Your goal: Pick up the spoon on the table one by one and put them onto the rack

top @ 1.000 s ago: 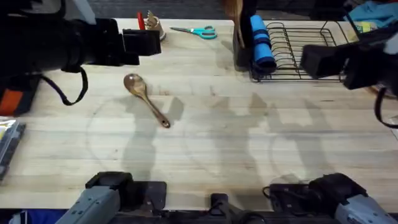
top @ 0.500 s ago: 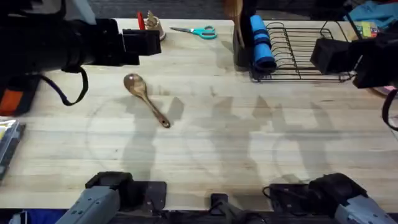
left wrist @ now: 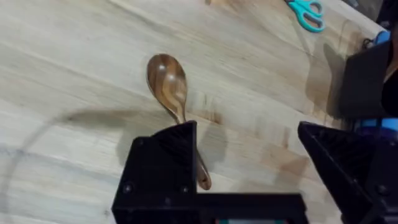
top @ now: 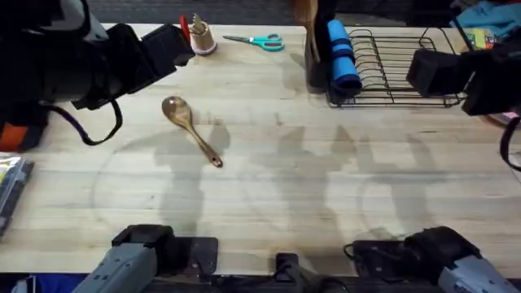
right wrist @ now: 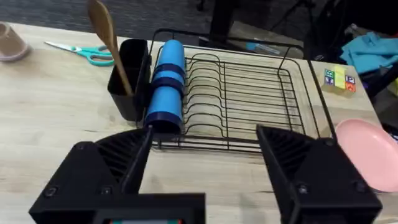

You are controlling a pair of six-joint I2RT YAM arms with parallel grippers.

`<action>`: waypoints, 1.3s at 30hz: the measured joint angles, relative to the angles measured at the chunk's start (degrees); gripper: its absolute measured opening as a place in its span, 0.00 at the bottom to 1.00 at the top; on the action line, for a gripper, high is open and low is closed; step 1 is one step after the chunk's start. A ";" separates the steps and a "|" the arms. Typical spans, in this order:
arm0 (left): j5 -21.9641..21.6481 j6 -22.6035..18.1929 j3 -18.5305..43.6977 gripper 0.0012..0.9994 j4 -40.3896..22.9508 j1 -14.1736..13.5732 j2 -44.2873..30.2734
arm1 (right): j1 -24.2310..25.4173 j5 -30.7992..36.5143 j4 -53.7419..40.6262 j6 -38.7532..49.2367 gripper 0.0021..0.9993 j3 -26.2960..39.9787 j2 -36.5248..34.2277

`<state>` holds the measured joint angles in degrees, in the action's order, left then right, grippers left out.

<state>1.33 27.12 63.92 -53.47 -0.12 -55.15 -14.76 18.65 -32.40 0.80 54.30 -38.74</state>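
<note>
Overhead | spoon [top: 190, 129] flat on surface [top: 277, 187], well apart from rack [top: 391, 69] | left tool [left wrist: 249, 165] open high up, left of spoon | advise: straddle handle squarely, descend level, then close.

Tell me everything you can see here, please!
Spoon on table: one, brown, left of middle.
Spoon in holder: one, brown, standing upright.
Utensil holder: one, black, at the rack's end.
Rack: one, black wire, far right.
Blue cylinder: one, lying in the rack.
Scissors: one, teal handles, far edge.
Plate: one, pink, beside the rack.
Table: one, pale wood.
Left claw: black, open, high up, left of the spoon.
Right claw: black, open, facing the rack.
</note>
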 joint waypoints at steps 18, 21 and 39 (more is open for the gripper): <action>-0.73 7.12 0.11 0.99 -4.48 -0.02 -16.31 | 0.00 0.00 0.00 0.00 1.00 0.00 0.00; -0.73 8.08 0.11 0.99 -4.48 -0.02 -19.18 | 0.00 0.00 0.00 0.00 1.00 0.00 0.00; -2.97 11.08 0.11 0.99 -3.62 -0.02 -33.38 | 0.00 0.00 0.00 0.00 1.00 0.00 0.00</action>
<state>-1.65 38.19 64.03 -57.10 -0.14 -88.53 -14.76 18.65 -32.40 0.80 54.30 -38.74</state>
